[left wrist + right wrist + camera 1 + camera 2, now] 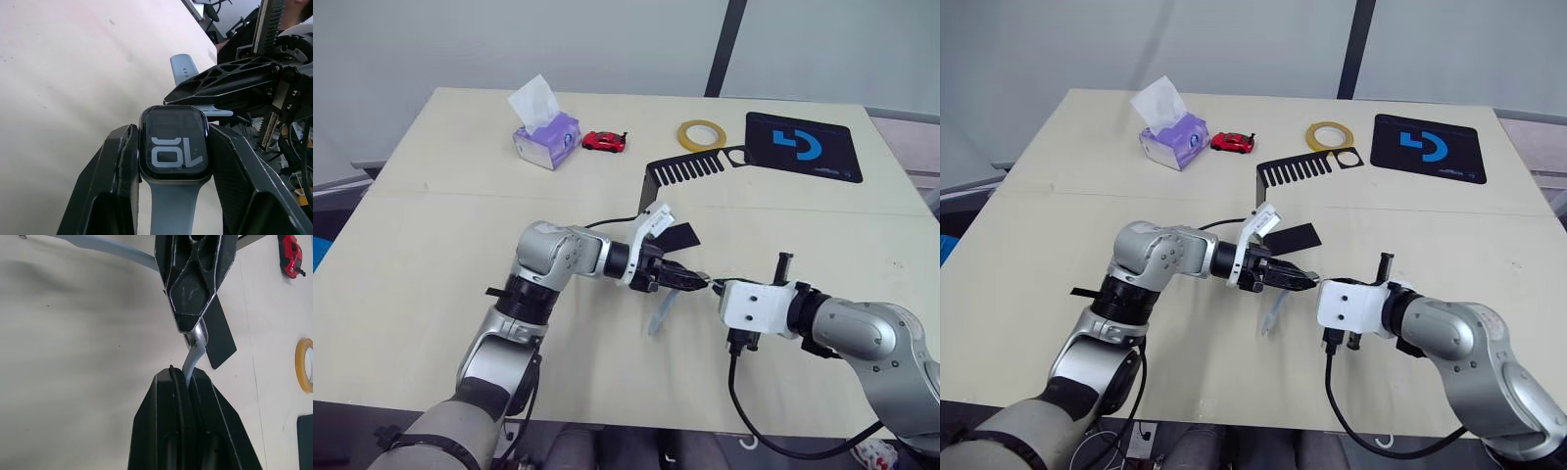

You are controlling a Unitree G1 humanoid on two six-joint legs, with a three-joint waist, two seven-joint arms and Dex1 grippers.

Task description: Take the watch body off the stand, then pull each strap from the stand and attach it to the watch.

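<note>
My left gripper [697,281] is shut on the watch body [173,144], whose dark screen with white digits sits between its fingers [117,166]. One pale grey-blue strap [659,315] hangs from the watch toward the table. My right gripper [185,374] is shut on the second strap [194,355], whose free end meets the watch's far edge at the tip of the left gripper [193,284]. The two grippers stand tip to tip above the table's front middle. Behind them is the black stand [690,168], its comb-slotted arm bare.
Along the far side of the table [431,245] are a purple tissue box [546,139], a red toy car [604,141], a yellow tape roll [702,134] and a black mat with a blue logo [803,145]. A cable hangs from my right wrist over the front edge.
</note>
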